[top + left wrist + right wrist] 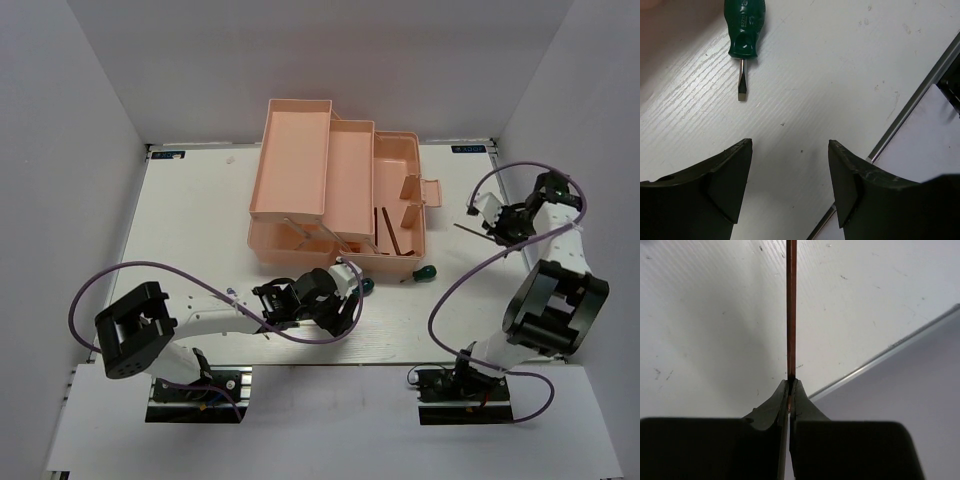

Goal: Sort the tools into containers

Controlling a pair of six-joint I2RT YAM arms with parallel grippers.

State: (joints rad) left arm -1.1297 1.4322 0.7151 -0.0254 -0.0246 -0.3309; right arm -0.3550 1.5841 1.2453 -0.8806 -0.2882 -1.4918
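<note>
The salmon-pink toolbox (pixel 296 160) stands open at the table's middle back, its trays folded out. Dark brown hex keys (pixel 387 232) lie in its lower right compartment. One green-handled screwdriver (pixel 423 272) lies on the table just in front of the box. A second one (pixel 744 29) lies ahead of my left gripper (pixel 790 150), blade pointing at it; in the top view (pixel 366 288) my arm partly hides it. My left gripper (pixel 343 300) is open and empty. My right gripper (pixel 791 383) is shut on a thin brown hex key (pixel 791 305), held right of the box (pixel 470 228).
The table's metal edge strip (pixel 920 95) runs close to the right of my left gripper. The same kind of edge (pixel 890 347) lies under my right gripper. White walls enclose the table on the left, back and right. The toolbox's side latch (pixel 428 190) sticks out to the right.
</note>
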